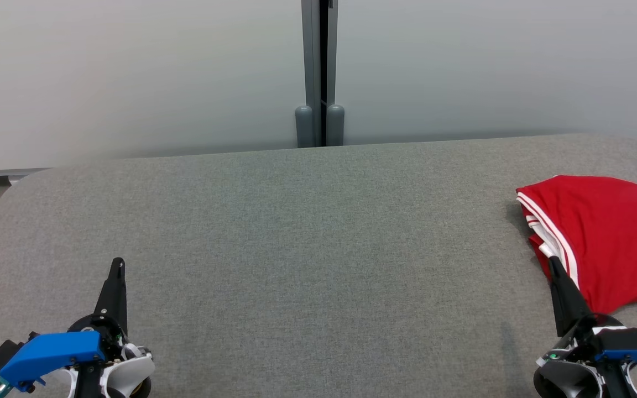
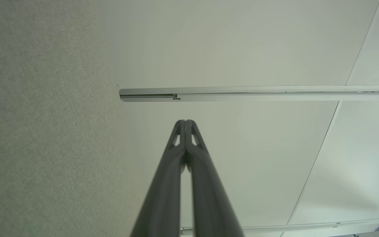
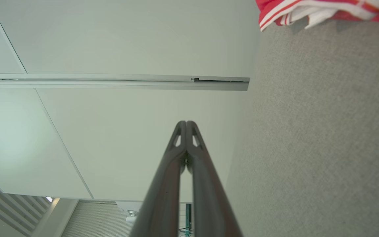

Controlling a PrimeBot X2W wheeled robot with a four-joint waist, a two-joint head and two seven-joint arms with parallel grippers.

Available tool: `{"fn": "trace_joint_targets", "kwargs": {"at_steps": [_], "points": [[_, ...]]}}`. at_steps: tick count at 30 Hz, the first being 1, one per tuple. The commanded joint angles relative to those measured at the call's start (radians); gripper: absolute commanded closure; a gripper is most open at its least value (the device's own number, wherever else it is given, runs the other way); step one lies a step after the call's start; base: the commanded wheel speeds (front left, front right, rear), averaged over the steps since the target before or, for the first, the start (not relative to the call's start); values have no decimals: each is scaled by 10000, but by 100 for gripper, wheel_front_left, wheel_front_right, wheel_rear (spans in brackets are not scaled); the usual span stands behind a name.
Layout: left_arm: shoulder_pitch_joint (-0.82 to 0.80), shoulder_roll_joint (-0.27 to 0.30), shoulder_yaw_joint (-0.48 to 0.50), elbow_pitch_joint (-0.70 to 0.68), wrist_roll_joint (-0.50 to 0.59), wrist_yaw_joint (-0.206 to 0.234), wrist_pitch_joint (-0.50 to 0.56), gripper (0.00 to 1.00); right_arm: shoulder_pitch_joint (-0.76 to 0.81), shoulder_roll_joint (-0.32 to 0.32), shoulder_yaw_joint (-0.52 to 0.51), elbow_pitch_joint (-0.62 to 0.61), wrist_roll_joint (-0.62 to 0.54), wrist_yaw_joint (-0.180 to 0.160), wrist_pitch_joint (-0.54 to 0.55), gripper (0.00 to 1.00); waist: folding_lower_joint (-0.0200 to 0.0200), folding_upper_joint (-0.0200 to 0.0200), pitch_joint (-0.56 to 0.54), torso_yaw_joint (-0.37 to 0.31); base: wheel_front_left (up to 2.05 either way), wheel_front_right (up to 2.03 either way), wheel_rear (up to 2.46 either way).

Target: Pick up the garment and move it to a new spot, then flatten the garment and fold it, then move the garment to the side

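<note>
Fingers (image 1: 114, 296) are held pointed forward, clenched empty, on left end effector (image 1: 118, 264) and right end effector (image 1: 553, 264) over the counter (image 1: 318, 249); red garment (image 1: 606, 232) is seen near the right.

It looks like an office or lab: pale partition panels (image 1: 130, 72), grey post (image 1: 310, 66), fabric-covered table (image 1: 296, 221).

grey fabric surface (image 1: 296, 221), pale wall panels (image 1: 130, 72), grey post (image 1: 318, 72)

One red garment (image 1: 606, 237) counted, two grippers, a left gripper (image 1: 118, 263) and a right gripper (image 1: 552, 261), one grey fabric surface (image 1: 296, 232), two wall panels (image 1: 130, 72) noted.
</note>
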Motion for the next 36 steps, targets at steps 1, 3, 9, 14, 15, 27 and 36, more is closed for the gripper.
{"fn": "trace_joint_targets", "kwargs": {"at_steps": [1, 3, 9, 14, 15, 27, 36], "points": [[-98, -15, 29, -31, -36, -44, 40, 100, -154, 18, -24, 16, 24, 4, 30, 100, 0, 1, -1, 0, 0, 0, 0], [-98, -15, 29, -31, -36, -44, 40, 100, -154, 18, -24, 16, 23, 4, 30, 100, 0, 1, -1, 0, 0, 0, 0], [-98, -15, 28, -31, -37, -45, 39, 100, -153, 20, -25, 16, 22, 4, 32, 100, 0, 1, -1, 0, 0, 0, 0], [-97, -15, 28, -32, -37, -45, 39, 100, -152, 20, -26, 16, 21, 4, 33, 100, 0, 1, -1, 0, 0, 0, 0], [-97, -15, 28, -32, -37, -45, 39, 100, -152, 21, -26, 16, 20, 4, 33, 100, 0, 1, -1, 0, 0, 0, 0], [-97, -15, 26, -33, -38, -45, 36, 100, -147, 21, -27, 16, 18, 4, 34, 100, 0, 1, 0, 0, 0, 0, 0], [-97, -15, 26, -33, -38, -45, 37, 100, -142, 22, -28, 16, 17, 4, 35, 100, 0, 1, 0, 0, 0, 0, 0]]}}
